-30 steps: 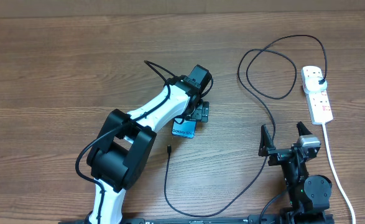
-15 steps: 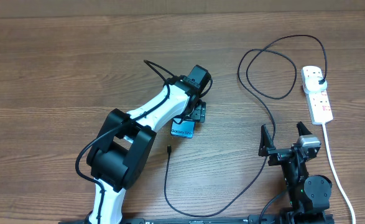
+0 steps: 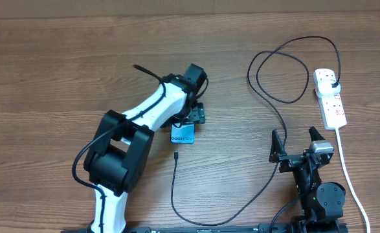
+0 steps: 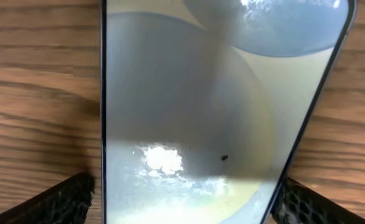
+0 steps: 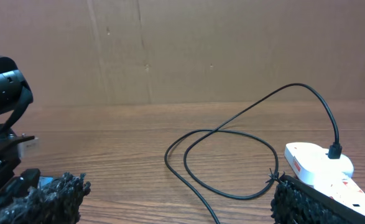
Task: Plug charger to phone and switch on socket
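Wooden counter (image 3: 60,71) carries everything. The left tool (image 3: 190,120) reaches out to the middle and sits over the far end of the phone (image 3: 183,134), whose lit blue screen faces up. In the left wrist view the screen fills the space between the two fingers (image 4: 64,202), which sit against its long edges. The tool appears to be clamped on the phone, though the contact lies at the very bottom of that view.

The charger (image 3: 173,184) runs from its plug (image 3: 333,85), seated in the far end of the socket (image 3: 330,103) at the right. It passes through a loop and a long curve to its connector tip (image 3: 176,155). The tip lies loose on the wood just short of the phone, not touching it.

The right tool (image 3: 298,144) rests near the front edge, left of the socket's white cord (image 3: 349,171), jaws spread wide and holding nothing. The socket's switches are too small to read.
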`<state>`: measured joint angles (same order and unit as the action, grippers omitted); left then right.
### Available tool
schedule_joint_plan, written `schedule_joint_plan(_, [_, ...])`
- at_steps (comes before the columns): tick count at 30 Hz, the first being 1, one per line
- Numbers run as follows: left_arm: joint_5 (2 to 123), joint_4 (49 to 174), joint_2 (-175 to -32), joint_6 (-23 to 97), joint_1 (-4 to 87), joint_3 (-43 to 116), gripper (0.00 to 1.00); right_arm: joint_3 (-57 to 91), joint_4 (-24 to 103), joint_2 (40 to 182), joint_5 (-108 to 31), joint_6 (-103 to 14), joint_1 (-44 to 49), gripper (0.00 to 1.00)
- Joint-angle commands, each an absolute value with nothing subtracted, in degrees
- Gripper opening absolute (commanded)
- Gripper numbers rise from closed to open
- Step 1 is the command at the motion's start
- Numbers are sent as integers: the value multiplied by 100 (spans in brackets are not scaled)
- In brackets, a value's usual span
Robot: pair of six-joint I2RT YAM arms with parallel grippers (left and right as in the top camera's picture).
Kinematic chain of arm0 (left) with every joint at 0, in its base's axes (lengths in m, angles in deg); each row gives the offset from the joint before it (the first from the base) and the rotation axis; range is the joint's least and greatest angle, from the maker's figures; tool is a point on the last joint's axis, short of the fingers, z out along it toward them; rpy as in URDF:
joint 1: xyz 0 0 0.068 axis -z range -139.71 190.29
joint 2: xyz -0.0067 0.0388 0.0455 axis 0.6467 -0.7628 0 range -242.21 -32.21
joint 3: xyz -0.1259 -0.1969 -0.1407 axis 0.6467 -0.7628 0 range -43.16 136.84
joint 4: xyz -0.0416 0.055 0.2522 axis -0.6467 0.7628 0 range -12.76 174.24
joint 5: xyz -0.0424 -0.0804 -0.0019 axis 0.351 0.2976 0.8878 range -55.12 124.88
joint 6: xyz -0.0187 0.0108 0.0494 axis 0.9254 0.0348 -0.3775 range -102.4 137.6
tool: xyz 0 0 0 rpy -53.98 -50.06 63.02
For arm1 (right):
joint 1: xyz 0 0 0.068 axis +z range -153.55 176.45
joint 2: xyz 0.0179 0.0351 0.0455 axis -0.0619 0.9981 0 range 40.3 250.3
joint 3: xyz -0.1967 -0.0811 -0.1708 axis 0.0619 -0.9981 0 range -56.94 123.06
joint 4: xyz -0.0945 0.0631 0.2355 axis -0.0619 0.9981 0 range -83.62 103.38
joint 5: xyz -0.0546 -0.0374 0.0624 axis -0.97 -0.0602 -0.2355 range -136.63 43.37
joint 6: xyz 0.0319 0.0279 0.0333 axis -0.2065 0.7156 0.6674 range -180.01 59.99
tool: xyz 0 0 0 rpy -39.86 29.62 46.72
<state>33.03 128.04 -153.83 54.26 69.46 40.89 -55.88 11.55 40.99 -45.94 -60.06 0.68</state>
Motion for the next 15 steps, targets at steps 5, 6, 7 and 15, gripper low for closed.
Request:
schedule_joint_plan(5, [3491, 12883, -16199, 5614, 6782, 3558, 100, -5649, 1120, 4049, -4592, -6050, 98, 100])
schedule_joint_plan(6, [3491, 12883, -16199, 5614, 6786, 3558, 100, -5649, 1120, 4049, -4594, -6050, 98, 100])
schedule_joint_plan(7, [3491, 12883, -16199, 5616, 6791, 3558, 100, -5649, 1120, 4049, -4594, -6050, 98, 100])
schedule_joint_plan(15, [3771, 12734, -16199, 5057, 6872, 3558, 100, -5649, 1120, 4049, -4592, -6050, 98, 100])
